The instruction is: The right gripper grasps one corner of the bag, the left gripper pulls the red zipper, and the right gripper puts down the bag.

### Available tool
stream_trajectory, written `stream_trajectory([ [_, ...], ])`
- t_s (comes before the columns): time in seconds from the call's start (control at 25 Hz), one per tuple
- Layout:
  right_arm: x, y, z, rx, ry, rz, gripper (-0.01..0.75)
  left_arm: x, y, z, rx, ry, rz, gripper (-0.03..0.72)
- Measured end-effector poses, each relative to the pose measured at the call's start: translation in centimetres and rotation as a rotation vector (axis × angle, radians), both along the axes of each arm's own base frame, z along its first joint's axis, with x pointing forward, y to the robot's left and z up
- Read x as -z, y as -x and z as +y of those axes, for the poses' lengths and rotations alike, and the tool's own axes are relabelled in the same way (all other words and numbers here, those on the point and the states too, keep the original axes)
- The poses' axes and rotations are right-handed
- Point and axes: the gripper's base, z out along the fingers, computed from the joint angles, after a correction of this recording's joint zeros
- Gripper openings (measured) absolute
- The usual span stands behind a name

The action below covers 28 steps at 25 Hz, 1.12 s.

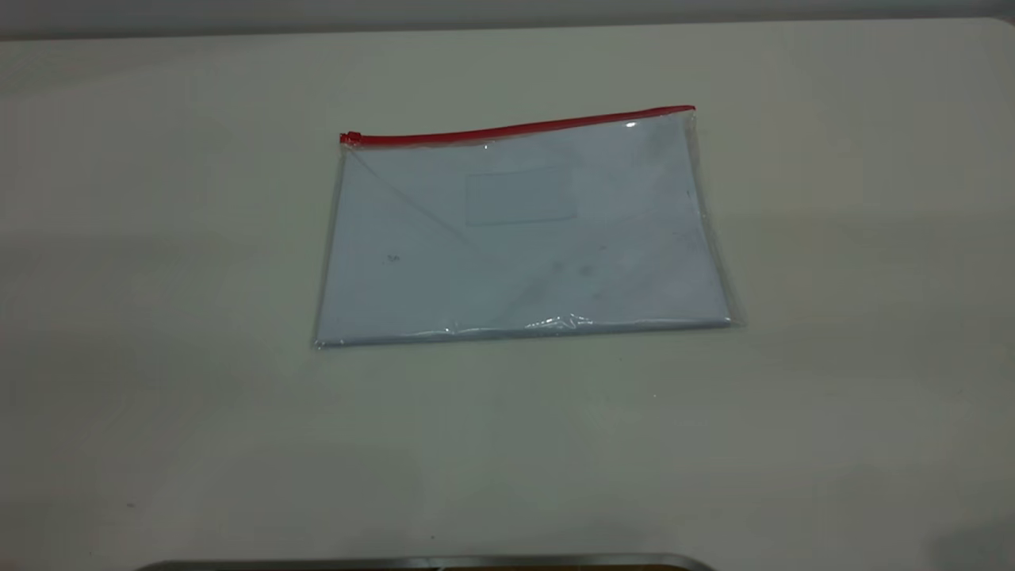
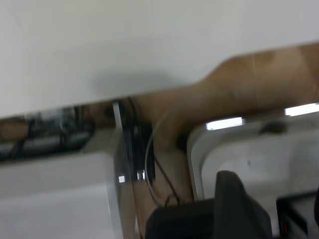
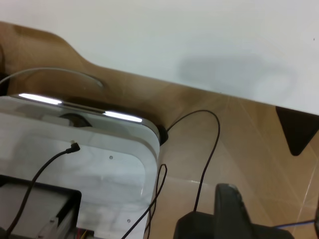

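Note:
The bag (image 1: 515, 238), a clear flat pouch with white sheets inside, lies flat in the middle of the table in the exterior view. The red zipper (image 1: 515, 129) runs along its far long edge, with the slider tab (image 1: 350, 139) at the left end. Neither gripper shows in the exterior view. The left gripper (image 2: 274, 209) hangs beyond the table's edge over floor and equipment, jaws apart and empty. The right gripper (image 3: 274, 214) is likewise off the table over the floor, jaws apart and empty. The bag is out of both wrist views.
The pale table (image 1: 158, 238) spreads wide on all sides of the bag. A grey curved edge (image 1: 428, 563) shows at the near bottom. White equipment housings (image 2: 249, 154) (image 3: 99, 159) and loose black cables (image 3: 207, 149) lie below the table's edge.

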Motion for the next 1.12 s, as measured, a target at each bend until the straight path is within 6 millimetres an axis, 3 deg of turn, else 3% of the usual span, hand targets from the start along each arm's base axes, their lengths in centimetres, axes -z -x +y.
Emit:
stream_trajectory([
  [0.4,0.0,0.0,-0.1,0.005,0.004,-0.002,0.438,-1.6,4.8,-0.1,-0.020,0.068,-0.333,0.452],
  [0.76,-0.3,0.3,-0.1,0.010,-0.001,-0.026,0.438,-1.6,8.2,0.0,-0.011,0.083,-0.560,0.452],
  [0.92,-1.7,1.9,-1.0,0.088,-0.039,-0.177,0.438,-1.5,8.8,0.0,-0.011,0.086,-0.592,0.452],
  [1.12,-3.5,5.9,-1.7,0.162,-0.066,-0.464,0.438,-1.5,8.8,0.0,-0.011,0.086,-0.592,0.452],
])
